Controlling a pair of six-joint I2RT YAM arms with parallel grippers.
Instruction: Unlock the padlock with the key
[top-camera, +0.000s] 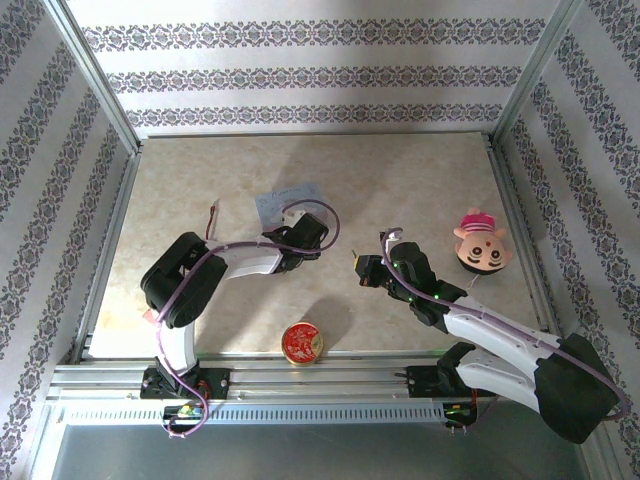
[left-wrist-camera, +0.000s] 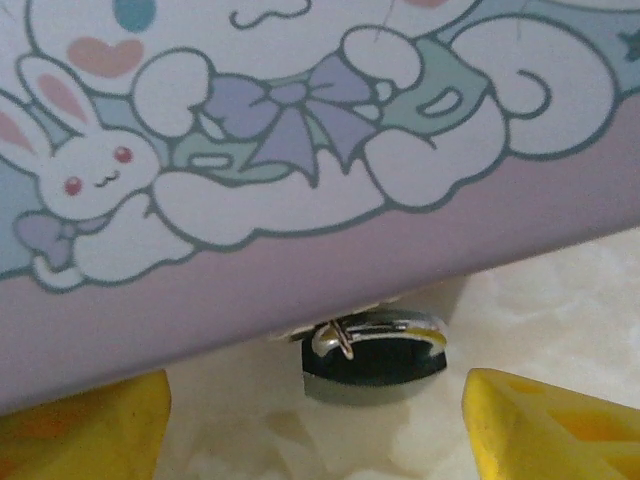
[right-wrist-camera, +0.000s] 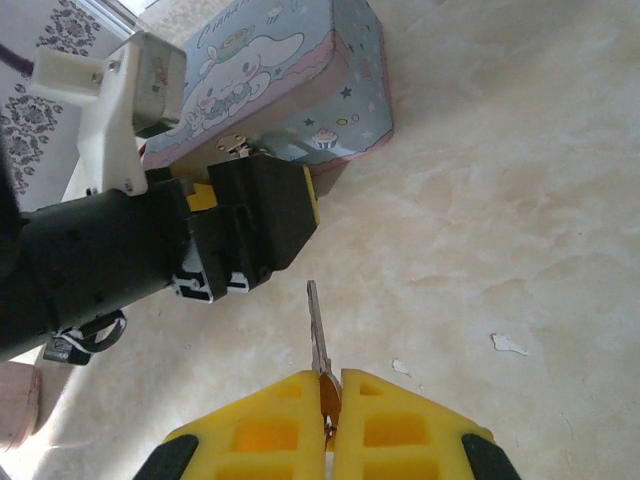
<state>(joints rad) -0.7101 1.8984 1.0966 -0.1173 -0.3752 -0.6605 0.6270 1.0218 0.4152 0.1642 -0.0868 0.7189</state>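
— Step in hand?
— Looks like the approach: key (right-wrist-camera: 317, 325) in grasp, not yet at the lock. Right gripper (right-wrist-camera: 331, 395) clenched on the key's head, blade pointing forward past the fingertips, well apart from the padlock (left-wrist-camera: 375, 362).
— And the padlock?
— Hangs by its shackle at the lower front edge of the pastel box (left-wrist-camera: 300, 150), just above the table (left-wrist-camera: 560, 300) or touching it; cannot tell which. Left gripper (left-wrist-camera: 317, 400) released, yellow fingers (left-wrist-camera: 545, 420) spread on either side of the dark body, touching nothing.
— Next move?
— Probably closing the left fingers on the padlock body to steady it, then lining the blade up with the keyhole. Calls for fine aim, with so small a target. Keyhole not visible, so no telling which way it faces.
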